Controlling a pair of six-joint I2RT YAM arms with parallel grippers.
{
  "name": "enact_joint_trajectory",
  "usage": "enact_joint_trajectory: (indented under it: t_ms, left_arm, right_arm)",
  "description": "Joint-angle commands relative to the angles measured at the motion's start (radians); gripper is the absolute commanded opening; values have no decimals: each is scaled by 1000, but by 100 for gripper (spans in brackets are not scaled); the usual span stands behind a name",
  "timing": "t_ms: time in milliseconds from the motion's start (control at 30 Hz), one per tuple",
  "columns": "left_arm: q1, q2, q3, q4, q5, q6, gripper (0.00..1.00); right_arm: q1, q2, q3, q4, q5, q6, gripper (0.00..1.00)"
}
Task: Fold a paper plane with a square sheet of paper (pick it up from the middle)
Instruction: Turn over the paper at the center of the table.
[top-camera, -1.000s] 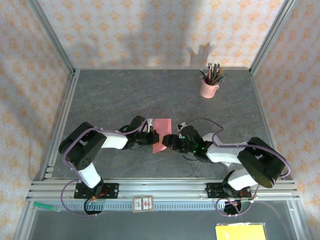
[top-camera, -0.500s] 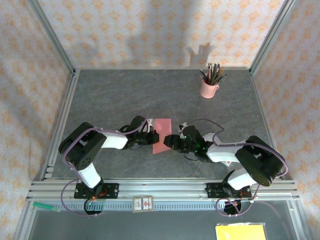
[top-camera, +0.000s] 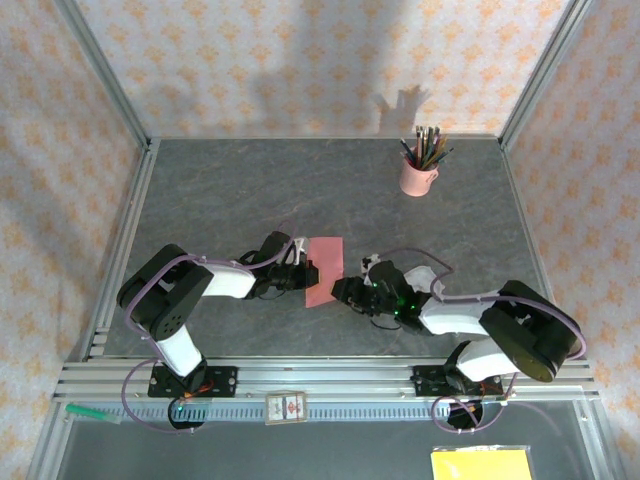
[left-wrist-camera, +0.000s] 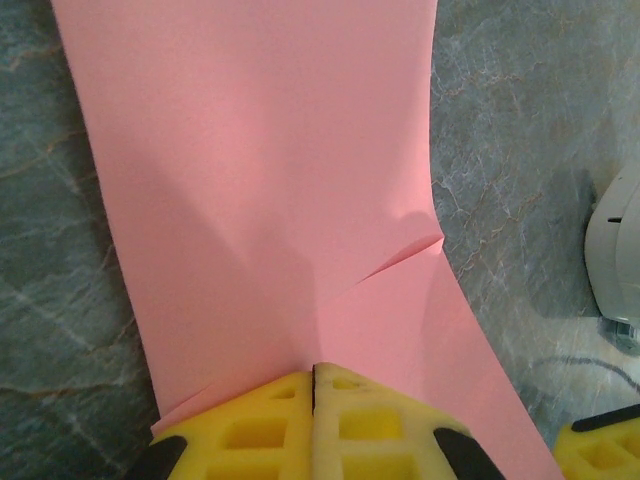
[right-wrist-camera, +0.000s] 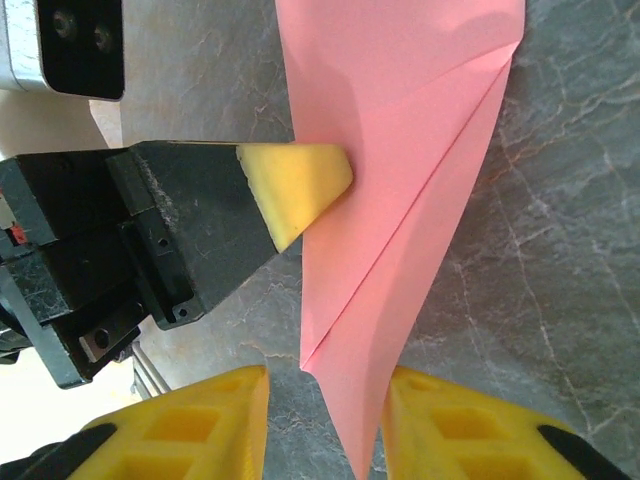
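- Paper (top-camera: 323, 270) lay near the centre of the table (top-camera: 220, 190); it looked light, limp and easily creased.
- Left gripper (left-wrist-camera: 313, 375) was clamped on its 9 o'clock edge.
- Right gripper (right-wrist-camera: 325, 400), jaws narrowly apart, straddled the 5 o'clock tip; the doubled fold seemed the best hold.

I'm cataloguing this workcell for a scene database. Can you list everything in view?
square sheet of paper: one, salmon pink, partly folded, mid-table between the grippers
cup of pencils: one, pink, far right of the table
pad: one, yellow, near right corner
card: one, pale, on the near rail
green object: one, near left, too small to identify
table: one, dark grey
left gripper: yellow pads, shut on the paper's edge
right gripper: yellow pads, open around the paper's point
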Motion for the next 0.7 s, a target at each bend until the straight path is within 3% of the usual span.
enact_joint_trajectory:
  t_ms: [0,400,567,667]
  left_arm:
    - [6,7,-12,-85,-15,20,7]
    - [6,-13,7,-83,1,-1,8]
    - [6,-61,36,-26,51,-74,17]
    - [8,-99,66,7,78,-117,25]
  right_arm:
    - [13,-14,-15,16,50,26,32]
    - [25,4,-3,-39,101,7,10]
    - [25,-10,24,-112,133,-45,0]
    - [18,-29,71,-207,148,-122,0]
